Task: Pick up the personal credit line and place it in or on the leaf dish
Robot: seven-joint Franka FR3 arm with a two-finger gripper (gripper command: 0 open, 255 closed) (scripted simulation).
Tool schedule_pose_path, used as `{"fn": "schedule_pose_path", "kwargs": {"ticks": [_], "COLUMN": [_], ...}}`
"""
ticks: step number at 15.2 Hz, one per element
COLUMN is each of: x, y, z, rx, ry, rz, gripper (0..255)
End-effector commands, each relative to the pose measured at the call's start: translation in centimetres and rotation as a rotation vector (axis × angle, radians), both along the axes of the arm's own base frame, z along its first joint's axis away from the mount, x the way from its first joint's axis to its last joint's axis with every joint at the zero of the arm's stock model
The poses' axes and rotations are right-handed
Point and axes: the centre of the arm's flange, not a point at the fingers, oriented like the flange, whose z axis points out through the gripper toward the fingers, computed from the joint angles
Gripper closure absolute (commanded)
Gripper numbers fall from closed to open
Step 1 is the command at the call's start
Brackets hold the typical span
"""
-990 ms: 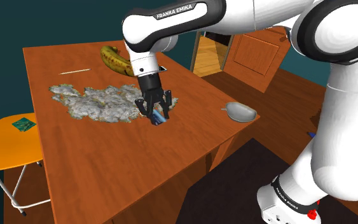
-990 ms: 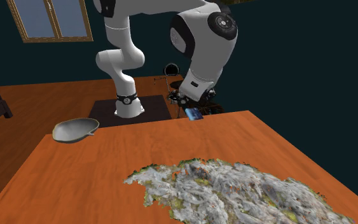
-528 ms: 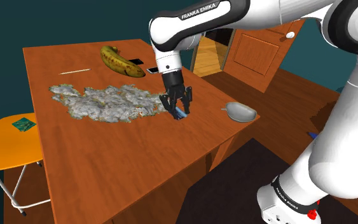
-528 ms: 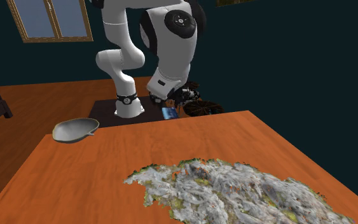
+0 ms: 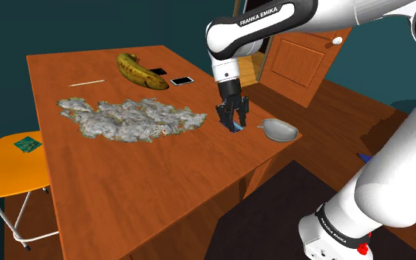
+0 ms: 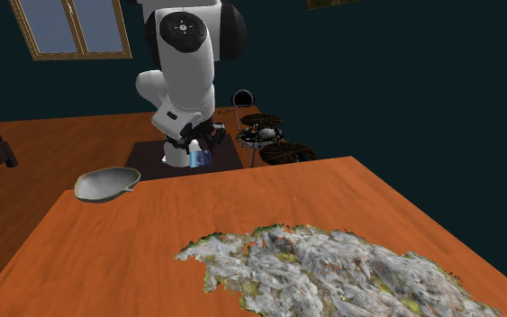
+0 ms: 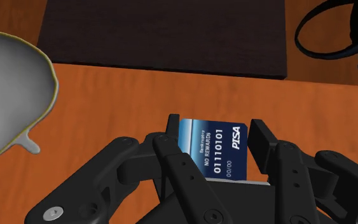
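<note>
Gripper (image 7: 214, 132) with card (image 7: 210, 151) near leaf dish (image 7: 9, 89)

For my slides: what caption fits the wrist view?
Black gripper clasps a blue card over the wooden table, pale leaf dish nearby.

Hides the lower edge of the blue card (image 7: 212, 145) behind black fingers (image 7: 263, 141); crops the grey dish (image 7: 6, 89) at the wrist view's border.
</note>
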Motion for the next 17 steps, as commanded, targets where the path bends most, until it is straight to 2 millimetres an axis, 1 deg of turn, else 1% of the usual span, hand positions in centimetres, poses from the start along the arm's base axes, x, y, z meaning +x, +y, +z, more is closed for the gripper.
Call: {"fn": "schedule_pose_path", "kwargs": {"ticks": [1, 17], "x": [-0.8, -6.1], "y": [-2.6, -23.0], "z": [0.3, 1.1], "rx": [0.001, 0.001], "ry": [0.000, 0.000], "rz": [0.001, 0.001], "gripper": [255, 255]}}
